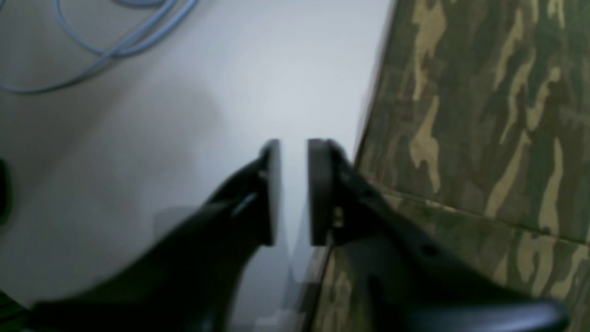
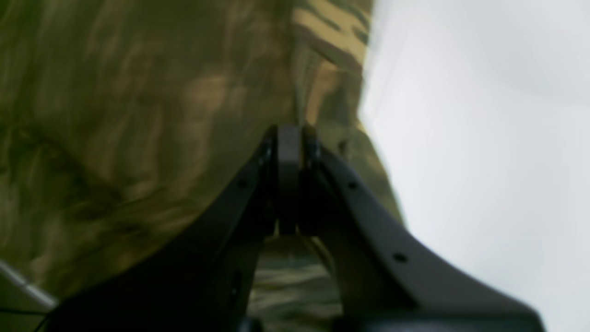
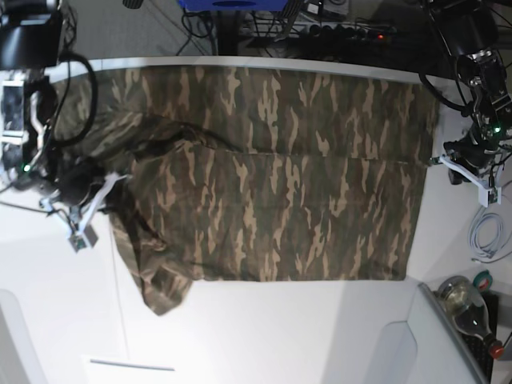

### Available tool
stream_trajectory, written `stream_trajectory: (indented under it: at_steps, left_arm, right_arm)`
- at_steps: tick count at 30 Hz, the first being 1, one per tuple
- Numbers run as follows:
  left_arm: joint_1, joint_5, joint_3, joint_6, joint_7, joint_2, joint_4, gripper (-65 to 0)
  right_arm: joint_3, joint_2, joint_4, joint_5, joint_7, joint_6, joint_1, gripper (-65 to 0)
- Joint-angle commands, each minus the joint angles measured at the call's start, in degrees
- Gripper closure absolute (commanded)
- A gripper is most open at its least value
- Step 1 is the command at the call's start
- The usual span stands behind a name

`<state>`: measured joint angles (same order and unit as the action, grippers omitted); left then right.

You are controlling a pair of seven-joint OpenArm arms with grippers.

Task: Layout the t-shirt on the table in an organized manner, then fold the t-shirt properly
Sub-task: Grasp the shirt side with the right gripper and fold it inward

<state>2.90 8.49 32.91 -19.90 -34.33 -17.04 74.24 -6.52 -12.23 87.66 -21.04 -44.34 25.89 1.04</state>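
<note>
Base view: t-shirt (image 3: 272,184) spread over table (image 3: 264,328), bunched near right gripper (image 2: 289,138), pressed together pinching cloth. Left gripper (image 1: 293,191) parted, empty, beside hem. You pull bunched side outward, low, slow.

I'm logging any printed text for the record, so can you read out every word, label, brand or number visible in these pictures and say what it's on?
No text can be read in any view.
The t-shirt shows only its camouflage print; no label is visible.
The table carries no markings.
The bottle at the base view's lower right corner is too small to read.
</note>
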Motion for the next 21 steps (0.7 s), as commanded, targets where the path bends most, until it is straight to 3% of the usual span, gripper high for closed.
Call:
stream_trajectory:
  at_steps: [1, 4, 7, 12, 14, 17, 21]
  left_arm:
    - [-0.8, 0.2, 0.3, 0.0, 1.0, -1.2, 1.0, -23.7]
    - [-0.8, 0.2, 0.3, 0.0, 1.1, -1.2, 1.0, -30.8]
    - [-0.8, 0.2, 0.3, 0.0, 1.1, -1.2, 1.0, -31.6]
    - [-0.8, 0.2, 0.3, 0.0, 1.1, -1.2, 1.0, -31.6]
    - [-0.8, 0.2, 0.3, 0.0, 1.1, -1.3, 1.0, -31.6]
    - [-0.8, 0.2, 0.3, 0.0, 1.1, -1.3, 1.0, -31.6]
    - [-0.8, 0.2, 0.3, 0.0, 1.1, -1.3, 1.0, -31.6]
  right_arm:
    - [-0.4, 0.3, 2.7, -0.6, 0.5, 0.0, 0.5, 0.0]
    - [-0.4, 2.4, 6.0, -0.4, 0.0, 0.0, 4.6, 0.0]
    - [-0.3, 4.4, 4.8, -0.4, 0.0, 0.0, 6.7, -4.4]
    - [-0.3, 5.4, 7.1, -0.3, -0.1, -0.9, 9.1, -32.9]
    - [0.0, 5.5, 8.9, -0.2, -0.1, -6.0, 8.4, -42.5]
    - [0.4, 5.1, 7.3, -0.2, -0.2, -14.5, 2.6, -49.1]
    - [4.7, 2.7, -5.2, -0.1, -0.9, -16.3, -9.4, -49.5]
